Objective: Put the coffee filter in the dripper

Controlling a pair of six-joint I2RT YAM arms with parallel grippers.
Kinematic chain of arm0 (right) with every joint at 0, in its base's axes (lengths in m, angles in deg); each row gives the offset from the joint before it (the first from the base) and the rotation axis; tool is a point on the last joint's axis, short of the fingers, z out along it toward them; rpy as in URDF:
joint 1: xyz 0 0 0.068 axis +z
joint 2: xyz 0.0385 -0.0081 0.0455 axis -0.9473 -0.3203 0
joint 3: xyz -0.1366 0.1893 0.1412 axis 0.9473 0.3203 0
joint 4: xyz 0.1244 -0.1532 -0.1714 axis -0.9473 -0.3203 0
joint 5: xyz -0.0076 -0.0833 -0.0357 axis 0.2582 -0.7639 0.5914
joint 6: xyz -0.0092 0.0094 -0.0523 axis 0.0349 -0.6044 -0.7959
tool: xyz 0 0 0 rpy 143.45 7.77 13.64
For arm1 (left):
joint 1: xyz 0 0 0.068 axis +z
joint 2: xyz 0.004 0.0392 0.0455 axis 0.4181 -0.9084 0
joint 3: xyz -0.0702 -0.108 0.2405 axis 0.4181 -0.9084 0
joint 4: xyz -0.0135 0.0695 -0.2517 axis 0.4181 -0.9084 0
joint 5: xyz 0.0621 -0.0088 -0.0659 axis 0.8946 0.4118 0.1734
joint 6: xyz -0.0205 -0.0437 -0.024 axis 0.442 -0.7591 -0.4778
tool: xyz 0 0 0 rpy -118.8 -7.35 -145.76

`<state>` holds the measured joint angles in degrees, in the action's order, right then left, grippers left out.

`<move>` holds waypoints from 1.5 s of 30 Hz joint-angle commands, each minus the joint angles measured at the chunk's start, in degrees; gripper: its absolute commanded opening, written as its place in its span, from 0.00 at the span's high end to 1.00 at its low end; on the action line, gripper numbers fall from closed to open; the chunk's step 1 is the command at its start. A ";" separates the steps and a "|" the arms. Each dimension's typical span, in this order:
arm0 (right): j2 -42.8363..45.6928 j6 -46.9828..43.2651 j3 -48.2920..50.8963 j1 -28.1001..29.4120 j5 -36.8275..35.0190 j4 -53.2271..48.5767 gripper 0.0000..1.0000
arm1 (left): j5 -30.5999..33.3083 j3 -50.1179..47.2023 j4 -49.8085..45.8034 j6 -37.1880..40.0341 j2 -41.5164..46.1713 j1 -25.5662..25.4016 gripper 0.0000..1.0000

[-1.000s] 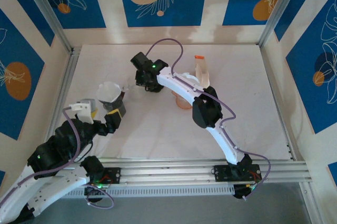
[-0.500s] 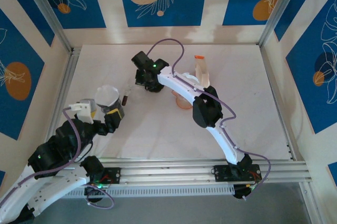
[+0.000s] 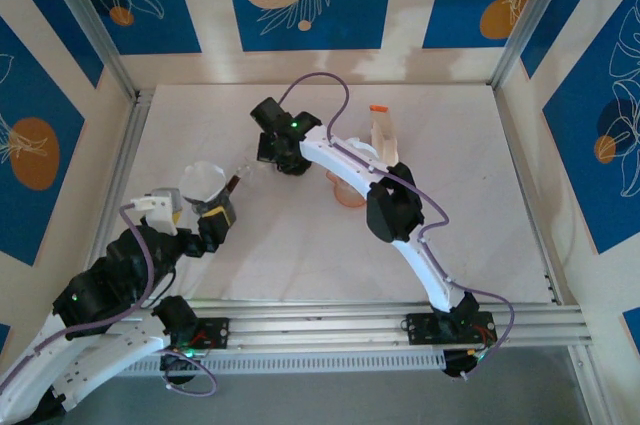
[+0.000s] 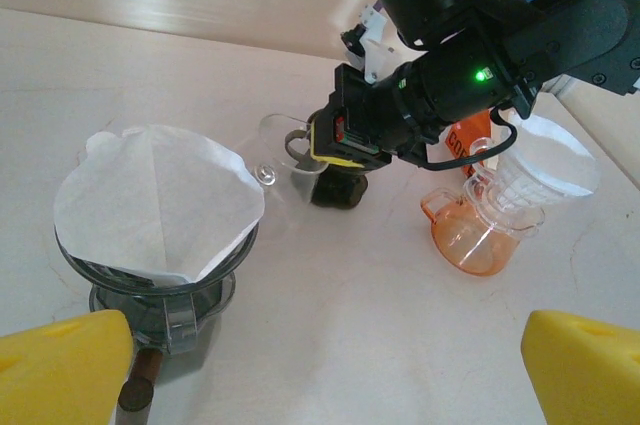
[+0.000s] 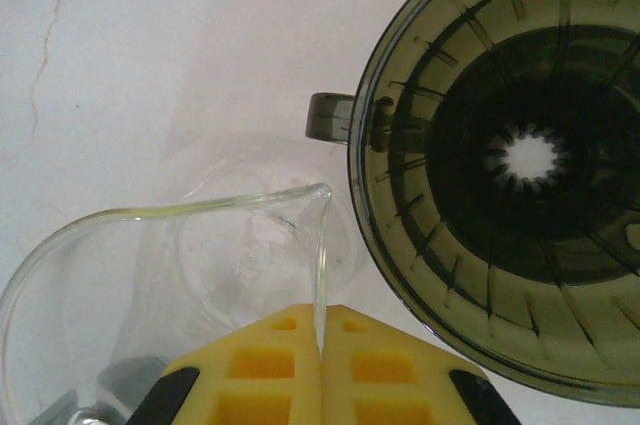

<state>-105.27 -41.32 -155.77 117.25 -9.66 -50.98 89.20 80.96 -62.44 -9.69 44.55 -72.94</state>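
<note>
Starting at the left of the left wrist view: got the coffee filter [image 4: 150, 205] sitting opened up in the mouth of the dark grey dripper [image 4: 165, 300], paper poking well past the rim, all parked upright on the table [image 4: 350, 295] at lower left. Seeing the left claw [image 4: 327, 345] splayed wide, with its yellow fingers [image 4: 60, 370] way out in the two bottom corners and gripping nothing; dripper just ahead of the left-hand one, can't tell if touching. Moving right to mid-frame, spotting a clear glass jug [image 4: 275, 145] just beside the filter's edge, nipped at the rim by the black arm coming in from upper right. Same story over in the right wrist view: right claw [image 5: 321, 335] pinched fully together at bottom centre, thin glass rim caught between the yellow pads, ribbed dripper bowl right next to the jug at upper right. Further right in the left wrist view, noticing an orange see-through cup [image 4: 465, 240] on the table, well apart from the dripper, up against something clear with a white top. Can't make out what.
</note>
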 commanded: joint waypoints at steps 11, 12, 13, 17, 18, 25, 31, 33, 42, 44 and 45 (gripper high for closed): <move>17.54 -10.49 18.41 3.04 -0.74 1.89 1.00 | 0.64 -1.19 1.02 -0.42 0.08 0.33 0.00; 19.07 -11.69 20.44 3.40 -0.32 1.96 1.00 | 0.60 -1.19 0.93 -0.64 0.08 0.33 0.00; 20.49 -12.79 22.36 3.67 0.18 2.07 1.00 | 0.51 -1.28 1.02 -0.75 0.10 0.33 0.00; 27.24 -18.38 31.37 4.98 1.90 2.17 1.00 | 0.10 -1.45 1.65 -1.03 0.08 0.33 0.00; 28.91 -19.78 33.74 5.20 2.26 1.97 1.00 | 0.09 -1.46 1.72 -1.06 -0.04 0.33 0.00; 37.98 -24.76 47.22 5.94 1.86 0.72 1.00 | 0.12 -1.94 2.23 -1.80 -1.15 0.33 0.00; 42.68 -25.62 54.61 6.10 1.72 1.08 1.00 | -0.18 -2.29 2.51 -2.38 -2.26 0.33 0.00; 43.35 -25.28 56.10 6.14 1.85 1.13 1.00 | -0.20 -2.59 2.77 -2.63 -2.36 0.33 0.00; 46.48 -24.22 59.36 6.17 1.01 0.78 1.00 | -0.28 -2.60 2.99 -2.64 -2.65 0.33 0.00; 47.02 -23.95 59.78 6.19 1.05 1.03 0.99 | -0.23 -2.64 3.04 -2.63 -2.65 0.33 0.00; 47.23 -23.78 59.96 6.26 1.06 1.17 0.96 | -0.42 -2.73 3.20 -2.56 -2.75 0.28 0.00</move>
<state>-60.42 -65.56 -96.45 123.13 -8.78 -49.38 89.12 78.33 -60.69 -11.81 42.14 -72.94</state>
